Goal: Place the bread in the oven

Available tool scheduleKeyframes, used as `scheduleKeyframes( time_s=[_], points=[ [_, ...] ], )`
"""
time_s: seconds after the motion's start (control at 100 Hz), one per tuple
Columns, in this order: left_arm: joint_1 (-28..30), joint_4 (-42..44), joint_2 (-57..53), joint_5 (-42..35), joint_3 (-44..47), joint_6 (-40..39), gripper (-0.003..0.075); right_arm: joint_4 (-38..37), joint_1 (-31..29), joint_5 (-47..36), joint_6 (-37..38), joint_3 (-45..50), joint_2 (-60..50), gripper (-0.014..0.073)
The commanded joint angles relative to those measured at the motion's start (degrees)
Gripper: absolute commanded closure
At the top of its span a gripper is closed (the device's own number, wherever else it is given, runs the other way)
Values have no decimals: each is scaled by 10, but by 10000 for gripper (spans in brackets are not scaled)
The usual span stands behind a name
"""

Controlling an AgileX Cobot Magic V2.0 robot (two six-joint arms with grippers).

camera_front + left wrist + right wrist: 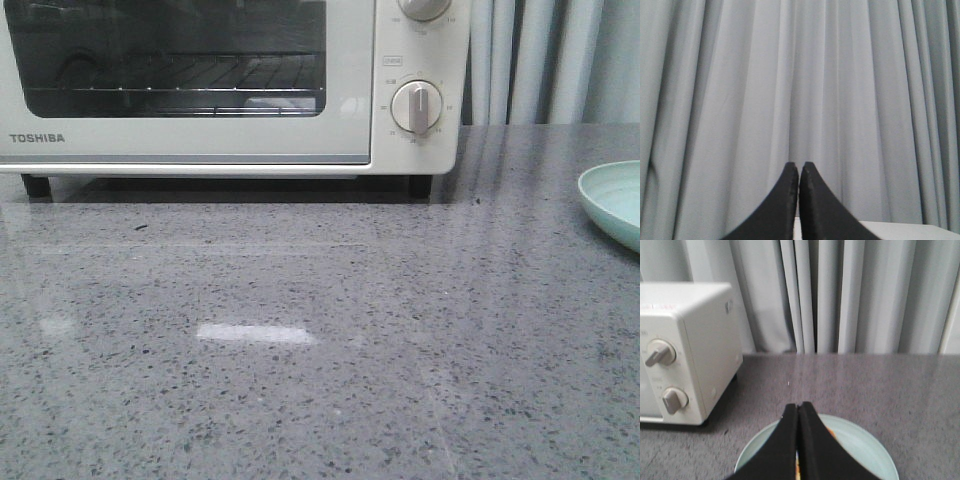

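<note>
The oven (200,80) stands at the far left of the table (320,340), door shut. Through its dark glass window one wire rack (170,88) shows, and nothing can be seen lying on it. The body is smooth cream-white metal with "TOSHIBA" printed low on the door; two round silver-grey knobs (417,107) sit one above the other on its right panel, the upper cut off by the frame edge in the front view, and two black feet (35,185) show beneath.

The table is grey speckled stone, polished enough to carry pale reflections.

At the far right edge sits one plate (615,200), pale mint green, round and shallow with a smooth raised rim. In the right wrist view the plate (860,445) lies directly under the right gripper (798,407), and a small sliver of orange, the bread (798,471), peeks out low between the fingers; most of it is hidden, so its shape cannot be told.

The left gripper (799,167) faces pleated grey curtain (800,80), its two black tapered fingers (782,200) pressed together, nothing between them. The right gripper's two fingers (782,440) are likewise together at the tips.
</note>
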Motion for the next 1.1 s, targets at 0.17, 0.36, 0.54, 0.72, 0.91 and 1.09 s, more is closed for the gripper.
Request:
scheduleKeyframes(
  time_s=[0.17,0.36,0.54,0.72,0.91,1.09],
  points=[
    [-1,109,108,-1,-100,-147,742,4,2,69,-5,-144,121,651],
    [-1,235,185,-15,-137,-291,742,4,2,131,-5,-221,181,651],
    [-2,406,263,-39,-185,-487,742,4,2,182,-5,-275,227,651],
    [-2,553,335,-53,-238,-634,742,4,2,185,-5,-300,249,651],
    [-2,673,412,-120,-295,-769,742,4,2,183,-5,-301,250,651],
    [-2,691,480,-171,-342,-797,742,5,2,183,-5,-301,250,651]
  ],
)
